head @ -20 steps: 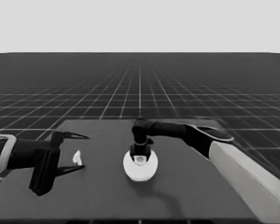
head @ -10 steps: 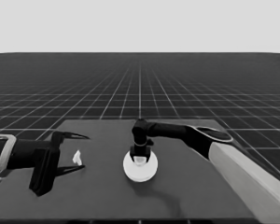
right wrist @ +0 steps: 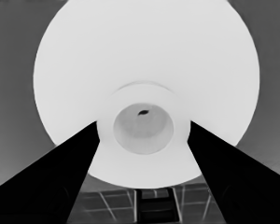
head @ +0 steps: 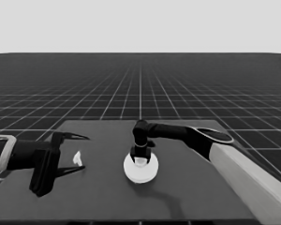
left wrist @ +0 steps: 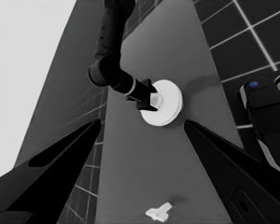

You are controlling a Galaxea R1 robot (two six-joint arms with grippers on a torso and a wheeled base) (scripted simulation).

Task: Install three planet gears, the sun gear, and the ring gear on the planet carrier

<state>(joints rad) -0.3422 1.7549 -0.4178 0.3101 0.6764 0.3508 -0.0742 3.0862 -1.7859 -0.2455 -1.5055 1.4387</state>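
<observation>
1. Right gripper [head: 140, 157]: at the centre of the head view, pointing straight down on the larger round part [head: 141, 175]. In the right wrist view its 2 fingers flank the part's raised collar [right wrist: 141, 164] and press on both sides of it. I read the jaws as clamped on that collar, which keeps the part level and centred.

2. Task parts: only 1 round part shows. No smaller round part and no toothed gears are visible. I judge that they lie under the larger one, so the step in hand is seating or releasing it.

3. Left gripper [head: 86, 153]: parked at the left of the head view, jaws wide apart. The thin white piece [head: 77, 158] lies on the table [head: 201, 197] between its fingers and is not held.

4. Clearances: the larger round part sits mid-table, well apart from every edge. Bare table surrounds it on all sides. The thin white piece is well to its left. I judge a straight vertical retreat to be unobstructed, while a sideways pull with the jaws closed could drag the stack.
</observation>
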